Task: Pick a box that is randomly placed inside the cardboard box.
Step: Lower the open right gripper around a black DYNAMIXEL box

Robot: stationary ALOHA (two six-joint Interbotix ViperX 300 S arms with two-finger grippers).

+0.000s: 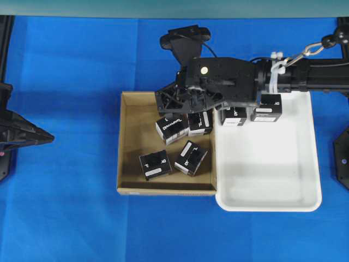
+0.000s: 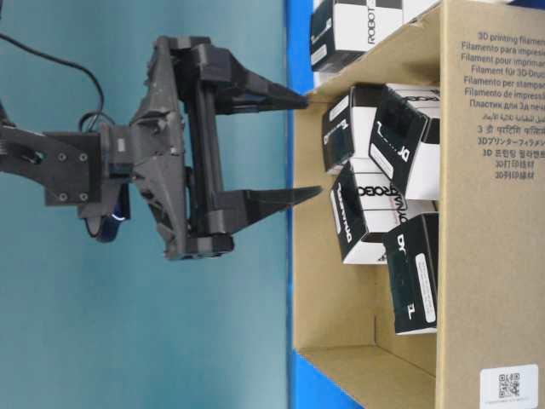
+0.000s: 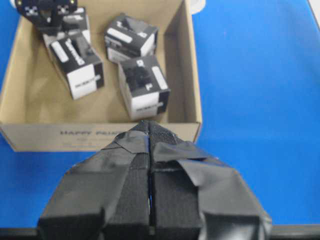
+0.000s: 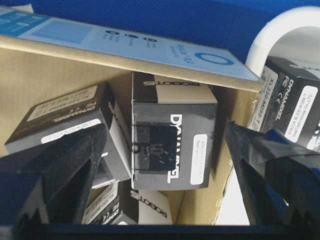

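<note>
Four black boxes lie in the carton (image 1: 128, 164); the box (image 1: 199, 122) in its corner by the tray (image 1: 272, 202) stands square to the walls, label face up, lettering running along the tray-side wall. The right gripper (image 2: 294, 146) hangs over that corner, jaws spread wide and empty, straddling the box. The left gripper (image 3: 149, 150) sits outside the carton, jaws pressed together on nothing; the carton's left edge is bare floor.

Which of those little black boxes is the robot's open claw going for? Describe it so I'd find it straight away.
Start at the brown cardboard box left of the white tray. Four black boxes lie inside it; two sit along its far wall under the right end effector. It looks aimed at the box nearest the tray, framed between its open fingers and partly hidden from above; its neighbour lies tilted, label fully visible.
</note>
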